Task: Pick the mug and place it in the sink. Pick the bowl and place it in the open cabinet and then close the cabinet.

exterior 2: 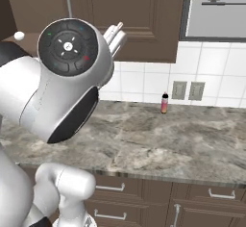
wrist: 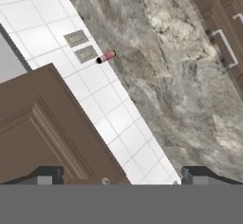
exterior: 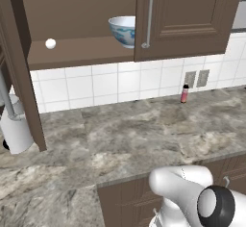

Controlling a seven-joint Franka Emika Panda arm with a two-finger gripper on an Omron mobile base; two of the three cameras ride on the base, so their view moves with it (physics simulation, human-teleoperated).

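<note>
A grey marbled stone table [exterior: 144, 134] is carrying a slim red-pink bottle [exterior: 184, 94]; the brown wooden cabinet shelf [exterior: 81, 53] is holding a white blue-patterned bowl [exterior: 122, 30].

Browns, greys and one bright spot

The cabinet [exterior: 187, 14] is showing dark brown wood; the bowl [exterior: 123, 30] is showing white with blue-teal patterning; the counter [exterior: 144, 134] is running mottled grey-brown under white tiles [exterior: 96, 84]; at 3 o'clock, a bottle [exterior: 184, 94] is standing out red-pink, black-capped.
</note>
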